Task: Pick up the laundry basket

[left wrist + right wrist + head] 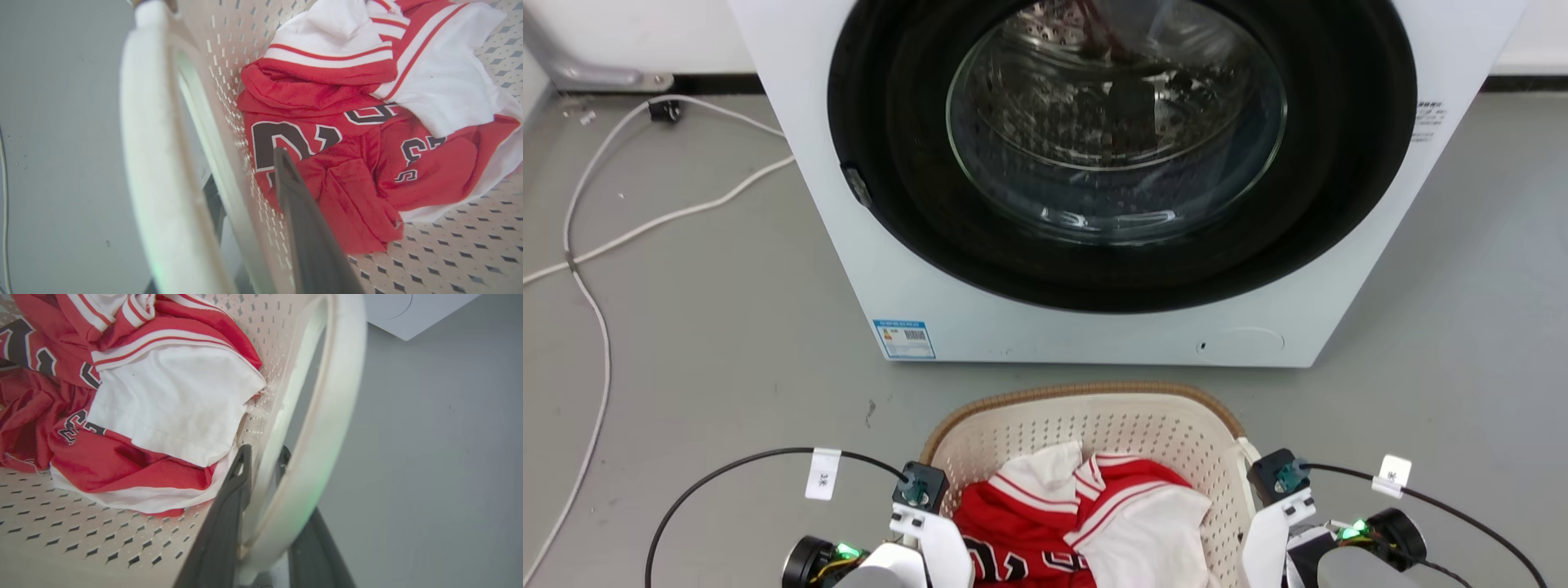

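The laundry basket (1094, 425) sits at the lower centre of the head view, stiff, light plastic. Each end effector, left (249, 196) and right (261, 465), straddles a side handle, clamped on it; those handles look the surest hold.

washer (1094, 327): white, 12 o'clock, round dark door shut | label (904, 339): blue, washer's lower left corner | cables (596, 245): pale, 10 o'clock on grey floor (727, 343) | jersey (1021, 523): red-white, crumpled, 6 o'clock

Both arms reach down, left hand (249, 192) and right hand (263, 461) each with dark fingers straddling something, one finger either side.
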